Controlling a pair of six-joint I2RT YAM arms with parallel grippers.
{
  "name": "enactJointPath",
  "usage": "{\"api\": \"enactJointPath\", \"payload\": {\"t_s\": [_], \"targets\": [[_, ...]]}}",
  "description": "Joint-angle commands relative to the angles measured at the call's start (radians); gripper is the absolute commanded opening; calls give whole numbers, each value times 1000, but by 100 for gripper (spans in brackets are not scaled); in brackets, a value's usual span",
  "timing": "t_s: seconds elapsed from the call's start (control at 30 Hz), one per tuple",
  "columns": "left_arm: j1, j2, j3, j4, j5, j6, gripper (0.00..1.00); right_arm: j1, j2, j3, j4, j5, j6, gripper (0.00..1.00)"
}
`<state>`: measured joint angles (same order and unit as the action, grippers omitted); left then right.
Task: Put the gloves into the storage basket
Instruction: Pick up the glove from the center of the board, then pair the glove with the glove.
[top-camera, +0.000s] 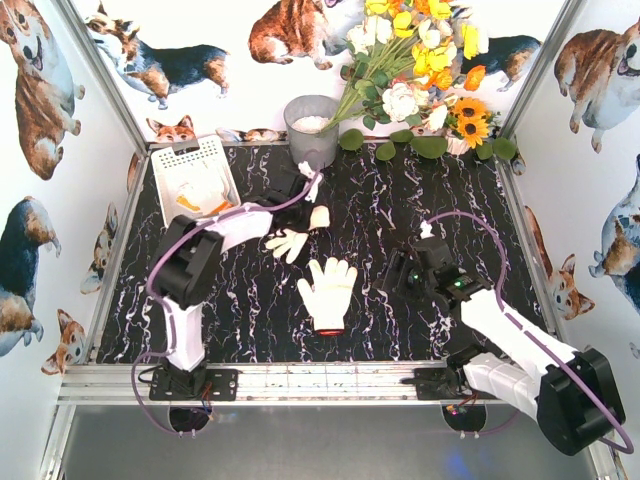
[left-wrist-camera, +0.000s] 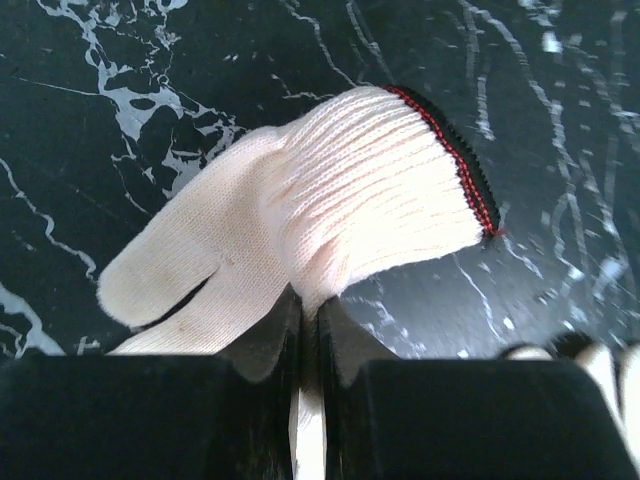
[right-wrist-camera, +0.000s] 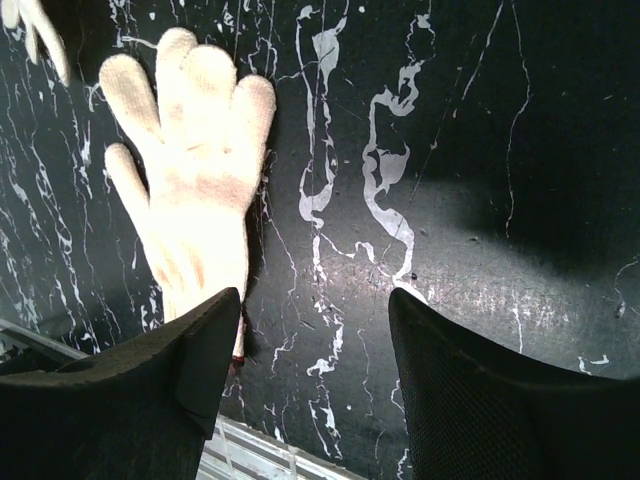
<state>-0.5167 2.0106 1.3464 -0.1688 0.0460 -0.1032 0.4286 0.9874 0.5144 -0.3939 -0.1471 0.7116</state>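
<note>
Left gripper (left-wrist-camera: 308, 335) clamped on the soft white knit glove with red-and-black cuff trim (left-wrist-camera: 330, 200), on the black marbled worktop (top-camera: 380, 300) right of the white lattice-sided plastic basket (top-camera: 195, 155). Light and limp, it will probably droop; a mid-palm pinch suits. Right gripper (right-wrist-camera: 312, 310) stands apart, empty.

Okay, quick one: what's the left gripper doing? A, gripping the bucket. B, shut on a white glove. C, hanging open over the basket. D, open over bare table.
B: in the left wrist view the left gripper has its jaws pressed together on a fold of the white glove.
</note>
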Motion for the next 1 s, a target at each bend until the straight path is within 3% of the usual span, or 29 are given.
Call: {"api": "enactJointPath", "payload": {"t_s": [0.0, 0.33, 0.5, 0.67, 0.83, 0.97], "targets": [[18, -139, -62, 56, 95, 16, 0, -8, -24, 20, 28, -17, -13, 63], [70, -368, -133, -111, 476, 51, 0, -13, -18, 105, 229, -211, -8, 63], [85, -478, -131, -246, 716, 52, 0, -13, -29, 216, 251, -302, -169, 68], [88, -600, -186, -259, 803, 36, 0, -13, 17, 343, 188, -326, -167, 68], [90, -639, -189, -271, 970, 10, 0, -11, 63, 355, 378, -539, -97, 69], [90, -663, -171, -318, 1020, 30, 0, 12, 58, 369, 405, -628, -195, 70]]}}
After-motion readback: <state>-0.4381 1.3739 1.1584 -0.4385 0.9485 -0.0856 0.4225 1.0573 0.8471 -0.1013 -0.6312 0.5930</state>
